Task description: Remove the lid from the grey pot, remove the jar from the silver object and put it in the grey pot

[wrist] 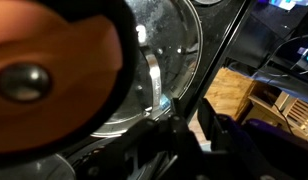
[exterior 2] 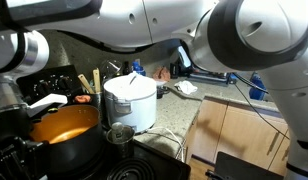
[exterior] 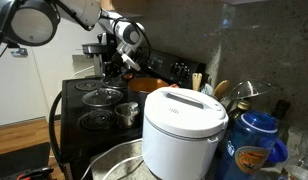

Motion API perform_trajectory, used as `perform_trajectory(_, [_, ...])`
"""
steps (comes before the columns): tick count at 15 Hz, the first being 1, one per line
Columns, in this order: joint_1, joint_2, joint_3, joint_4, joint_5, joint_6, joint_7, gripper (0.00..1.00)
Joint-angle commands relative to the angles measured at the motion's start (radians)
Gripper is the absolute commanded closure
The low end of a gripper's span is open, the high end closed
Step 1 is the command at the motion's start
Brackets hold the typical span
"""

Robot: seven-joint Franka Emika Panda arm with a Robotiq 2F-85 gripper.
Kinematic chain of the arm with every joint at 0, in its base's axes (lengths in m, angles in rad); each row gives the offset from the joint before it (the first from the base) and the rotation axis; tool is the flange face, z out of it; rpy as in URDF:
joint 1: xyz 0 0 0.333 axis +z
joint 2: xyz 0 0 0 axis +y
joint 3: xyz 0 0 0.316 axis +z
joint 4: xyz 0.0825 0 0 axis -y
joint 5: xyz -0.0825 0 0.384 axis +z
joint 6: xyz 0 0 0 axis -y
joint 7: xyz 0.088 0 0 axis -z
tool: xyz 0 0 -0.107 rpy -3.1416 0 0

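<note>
1. The bench is seen as a pale top at the right, with a black cooktop of ringed burners at its left.
2. A dark speckled stone wall is seen behind the bench. A wooden floor is seen at the near left, and wooden cabinet fronts are seen below the pale top.
3. The grey pot is set at the far right of the cooktop, and its orange-brown inside is shown in both exterior views.
4. The silver object is stood on the cooktop just nearer than the grey pot, apart from it. What is in it cannot be told.
5. A small bright knob is seen over the orange-brown in the wrist view, with a shiny-rimmed round thing just to its right. The lid is not on the grey pot.
6. The tool is held above the far part of the cooktop, just left of the grey pot. In the wrist view its dark parts are blurred, so how far it is open cannot be told, and nothing can be seen to be gripped.
7. A white rice cooker is placed right of the silver object, with a blue jug at the near right.
</note>
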State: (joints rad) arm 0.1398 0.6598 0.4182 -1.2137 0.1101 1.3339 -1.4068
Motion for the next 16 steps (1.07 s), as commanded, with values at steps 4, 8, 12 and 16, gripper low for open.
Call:
perform_trajectory(4, [-0.023,-0.063,-0.024,-0.045,-0.015,0.077,0.059,0.22])
perform_trajectory(8, [-0.04,-0.118,-0.059,-0.048,-0.002,0.068,0.214,0.0])
perform_trajectory(12, [-0.019,-0.136,-0.12,0.014,0.019,0.002,0.262,0.0])
perform_trajectory(16, [-0.032,-0.184,-0.129,-0.009,-0.014,0.02,0.385,0.0])
